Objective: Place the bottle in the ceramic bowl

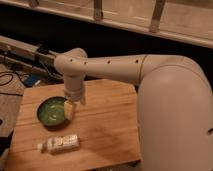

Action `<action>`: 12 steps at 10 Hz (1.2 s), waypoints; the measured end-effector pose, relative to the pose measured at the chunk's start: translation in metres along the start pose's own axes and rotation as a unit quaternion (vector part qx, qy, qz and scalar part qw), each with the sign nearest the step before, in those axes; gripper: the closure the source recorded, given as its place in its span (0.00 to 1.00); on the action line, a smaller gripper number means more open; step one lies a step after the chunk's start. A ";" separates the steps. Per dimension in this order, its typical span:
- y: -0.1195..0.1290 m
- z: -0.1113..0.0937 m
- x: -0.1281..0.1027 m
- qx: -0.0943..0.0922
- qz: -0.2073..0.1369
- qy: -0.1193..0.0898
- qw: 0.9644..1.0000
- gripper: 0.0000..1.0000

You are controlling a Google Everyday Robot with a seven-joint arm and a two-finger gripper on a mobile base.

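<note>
The bottle (pixel 61 144) lies on its side on the wooden table (pixel 107 135), near the front left, cap pointing left. The ceramic bowl (pixel 51 111), green inside with a darker rim, sits just behind the bottle on the table's left part. My gripper (pixel 70 108) hangs from the white arm (pixel 115 67) over the bowl's right rim, above and slightly right of the bottle, apart from it and holding nothing.
The white arm reaches in from the right, and its large white body (pixel 175 120) fills the right side. Dark rails and cables (pixel 25 55) run behind the table at left. A lit shelf with metal brackets (pixel 97 10) runs along the back.
</note>
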 end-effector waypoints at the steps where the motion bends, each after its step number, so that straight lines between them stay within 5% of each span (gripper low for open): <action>1: 0.001 -0.004 -0.003 -0.016 -0.036 -0.018 0.999 0.35; 3: 0.002 -0.005 -0.003 -0.017 -0.056 -0.022 0.998 0.35; 6: 0.024 0.006 -0.026 0.030 -0.068 0.046 0.996 0.35; 9: 0.052 0.015 -0.049 0.091 -0.113 0.108 0.984 0.35; 12: 0.047 0.017 -0.026 0.106 -0.100 0.088 0.985 0.35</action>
